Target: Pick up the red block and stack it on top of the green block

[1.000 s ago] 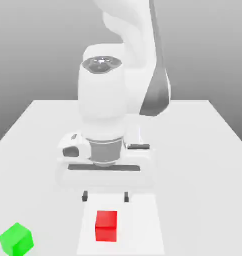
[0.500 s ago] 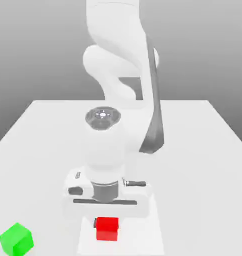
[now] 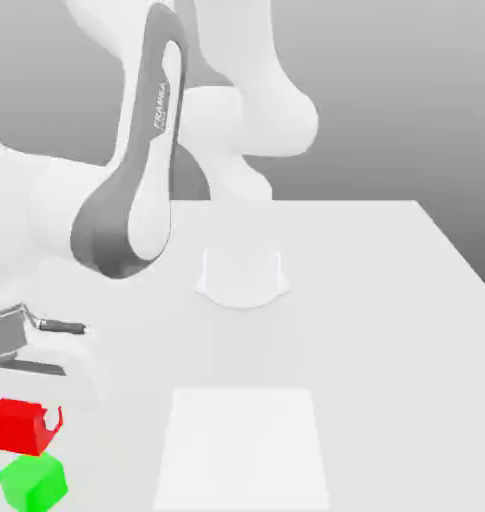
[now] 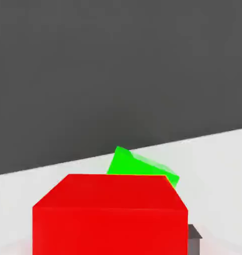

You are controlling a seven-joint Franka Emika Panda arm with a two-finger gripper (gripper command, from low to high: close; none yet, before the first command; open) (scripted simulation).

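One red block (image 3: 18,427) pinched in the hand (image 3: 24,408), just above the green block (image 3: 33,484).

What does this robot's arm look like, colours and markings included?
Smooth, rounded white segments with grey panels, one lettered FRANKA. The tool has a wide white body with a dark stripe and a grey collar above it.

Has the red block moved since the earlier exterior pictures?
Yes. The red block has left the white square, going toward the exterior view's left, to the green block.
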